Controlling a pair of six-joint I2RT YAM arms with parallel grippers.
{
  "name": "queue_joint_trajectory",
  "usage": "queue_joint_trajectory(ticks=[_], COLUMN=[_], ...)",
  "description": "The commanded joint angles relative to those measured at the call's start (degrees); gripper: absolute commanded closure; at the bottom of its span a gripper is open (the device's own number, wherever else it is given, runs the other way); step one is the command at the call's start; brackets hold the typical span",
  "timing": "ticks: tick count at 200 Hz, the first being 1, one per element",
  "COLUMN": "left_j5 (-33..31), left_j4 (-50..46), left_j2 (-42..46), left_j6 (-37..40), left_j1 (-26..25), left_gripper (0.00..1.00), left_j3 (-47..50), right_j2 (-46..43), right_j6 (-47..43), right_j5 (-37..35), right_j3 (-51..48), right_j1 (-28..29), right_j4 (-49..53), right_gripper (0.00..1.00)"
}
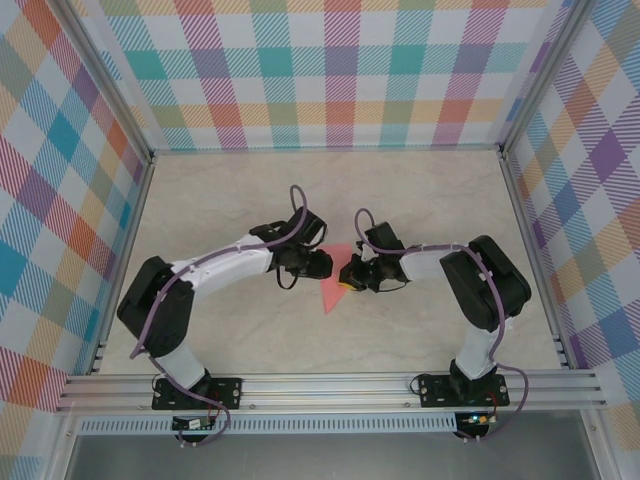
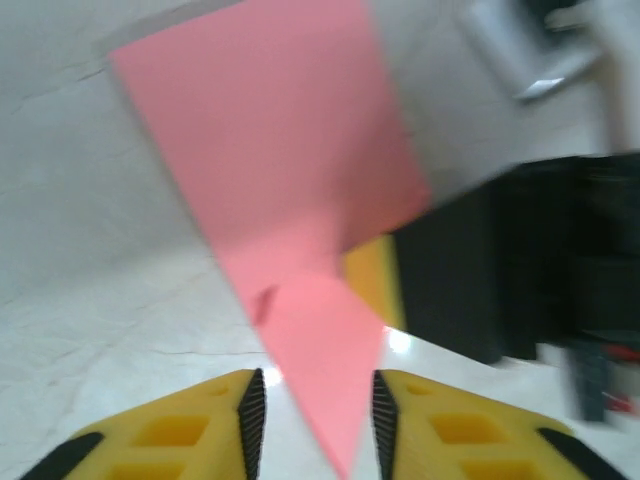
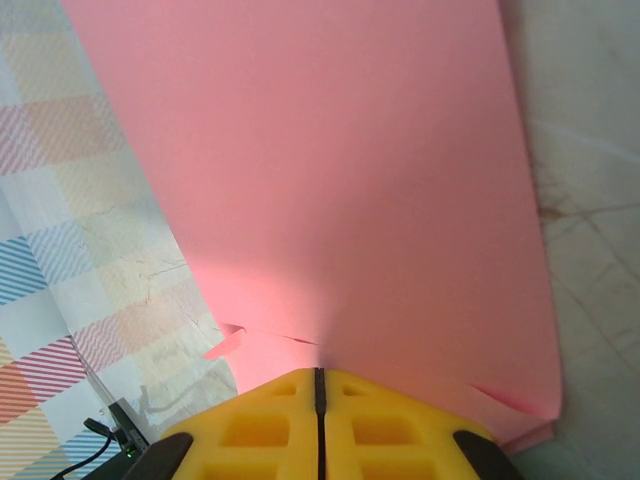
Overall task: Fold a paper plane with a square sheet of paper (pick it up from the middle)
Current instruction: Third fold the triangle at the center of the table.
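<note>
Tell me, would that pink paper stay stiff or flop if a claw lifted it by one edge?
Probably floppy: the pink paper looks thin, with small wrinkles beside the right claw pinching its edge. Likely very light, so a push may slide or buckle it. Its folded layers may stiffen it somewhat.

1. Table (image 1: 420, 190): pale beige top, marbled with faint darker veins.
2. Walls (image 1: 330, 70): plaid panels in teal, orange, purple and yellow, standing on the left, back and right of the table.
3. Posts (image 1: 103, 75): silver aluminium struts running up where the walls meet at the back corners.
4. Rail (image 1: 330, 388): ribbed aluminium bar across the near edge.
</note>
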State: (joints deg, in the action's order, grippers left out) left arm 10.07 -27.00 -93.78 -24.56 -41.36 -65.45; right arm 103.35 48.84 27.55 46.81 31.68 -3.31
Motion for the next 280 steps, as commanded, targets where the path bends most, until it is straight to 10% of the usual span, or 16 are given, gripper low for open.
queue_joint_trajectory(ticks=[1,133,280], left_j5=[11.7,23.9,16.0], left_j4=[7.1,23.6,12.1], left_j2=[2.8,-6.8,-4.7], left_j6=[-8.6,-14.5,-7.7], left_j1=[0.3,-1.1,-1.0], left_gripper=[0.71,0.76,0.79], left_j3=[5.1,13.8,20.1], right_j2=[1.3,2.5,3.1], right_j6=[0.3,-0.7,-1.1], right_j5=[-5.0,-5.7,-6.3], right_j3=[-1.2,0.1,0.8], right_j1=[0.7,0.7,0.7], right_j4=[4.5,7.4,9.0], right_gripper=[0.92,0.92,0.92])
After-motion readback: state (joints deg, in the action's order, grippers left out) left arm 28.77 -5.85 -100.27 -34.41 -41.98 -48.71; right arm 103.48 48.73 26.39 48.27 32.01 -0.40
